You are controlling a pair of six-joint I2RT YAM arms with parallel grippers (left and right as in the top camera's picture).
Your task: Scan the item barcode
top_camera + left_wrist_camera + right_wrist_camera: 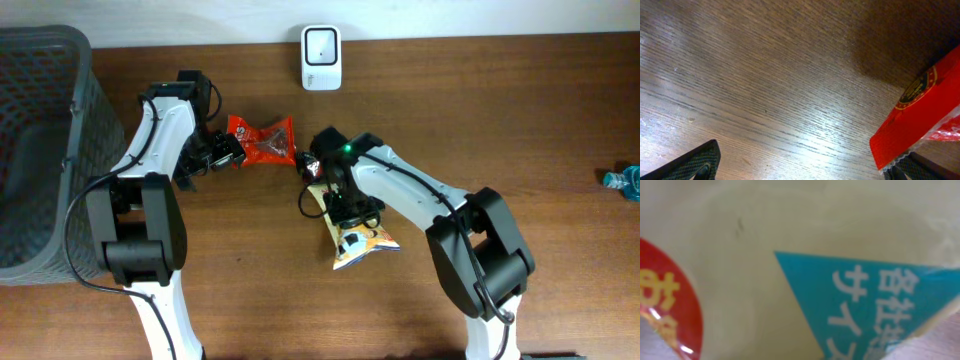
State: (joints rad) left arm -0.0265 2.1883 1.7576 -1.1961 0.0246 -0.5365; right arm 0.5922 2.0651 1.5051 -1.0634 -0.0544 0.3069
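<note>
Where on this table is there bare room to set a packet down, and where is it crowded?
Free: the wide stretch from the right arm to the teal wrapper; the front strip between that arm and the left arm. Crowded: the centre below the scanner, where the left gripper and right gripper sit at the red packet and yellow packet.

The glossy red plastic snack packet [262,140] just beside the dark, ribbed left fingers [697,164] bears a round gold-and-black emblem. The pale yellow foil snack bag [765,255], apart from those fingers, shows a teal triangle with white characters and a red disc with yellow lettering. The wooden surface [500,110] is brown and finely grained.
</note>
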